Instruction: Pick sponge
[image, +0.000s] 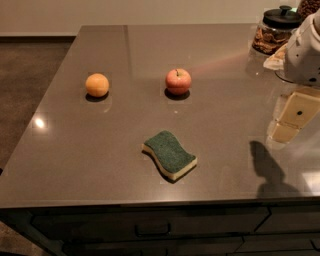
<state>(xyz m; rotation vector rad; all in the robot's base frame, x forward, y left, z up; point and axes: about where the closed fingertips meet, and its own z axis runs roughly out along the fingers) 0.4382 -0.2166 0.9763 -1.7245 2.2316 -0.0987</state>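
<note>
The sponge (169, 154) lies flat on the grey countertop (100, 150), near the front edge and a little right of centre. It has a dark green scouring top over a pale yellow foam layer and wavy edges. My gripper (292, 120) hangs at the right edge of the view under the white arm (305, 50). It is above the counter, well to the right of the sponge and apart from it. It holds nothing that I can see. Its shadow (270, 170) falls on the counter to the right of the sponge.
A red apple (178, 81) sits behind the sponge and an orange (97, 84) sits to the back left. A glass jar with a black lid (277, 30) stands at the back right corner. The counter's front edge runs just below the sponge, with drawers (150, 227) beneath.
</note>
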